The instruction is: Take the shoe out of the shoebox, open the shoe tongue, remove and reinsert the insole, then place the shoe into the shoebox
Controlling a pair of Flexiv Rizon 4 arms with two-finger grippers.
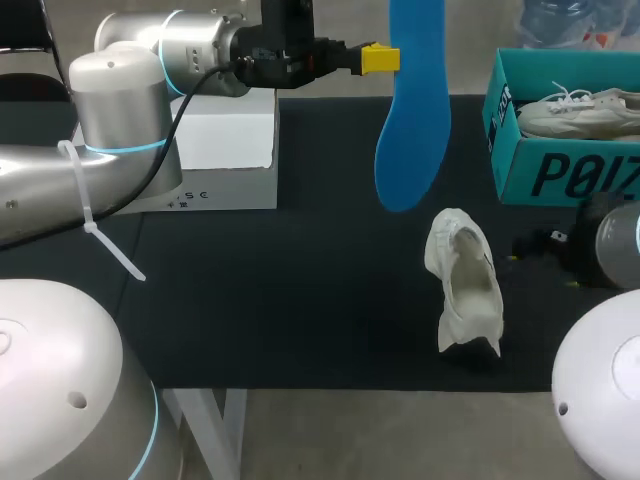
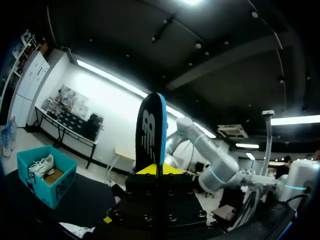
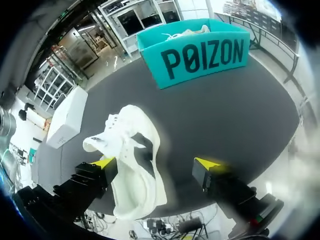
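A: Okay, nearest first. What's up front?

B: Shoe (image 1: pixel 465 285), white, standing upright on the black table (image 1: pixel 300 310). It's out of the box. The right gripper (image 3: pixel 156 163) hangs over it, released, with its fingers spread wide. One yellow tip sits just beside the shoe's upper, the other is well apart from it. It grasps nothing.

A: Insole in or out?

B: Out. The blue insole (image 1: pixel 410 130) is up in the air beyond the shoe, clear of the table. The left gripper (image 2: pixel 156 170) is clenched on one end, with both tips pinching it. In the left wrist view it stands straight out along the fingers.

A: And further back?

B: The teal shoebox (image 1: pixel 560 170) is at the far right edge, open, with a second shoe (image 1: pixel 580 112) lying inside. A white box (image 1: pixel 230 140) is at the far left, under the left arm.

A: Tongue opened?

B: Can't tell from these views, the shoe mouth is too blurred. I'd guess yes, since the insole got out.

A: So how far along?

B: About midway, I'd say. The take-out and insole removal look done. Left to do: slide the insole back in, then put the shoe into the shoebox beside the other one. For the reinsert I'd expect the right gripper to steady the shoe first, because it stands loose on its sole.
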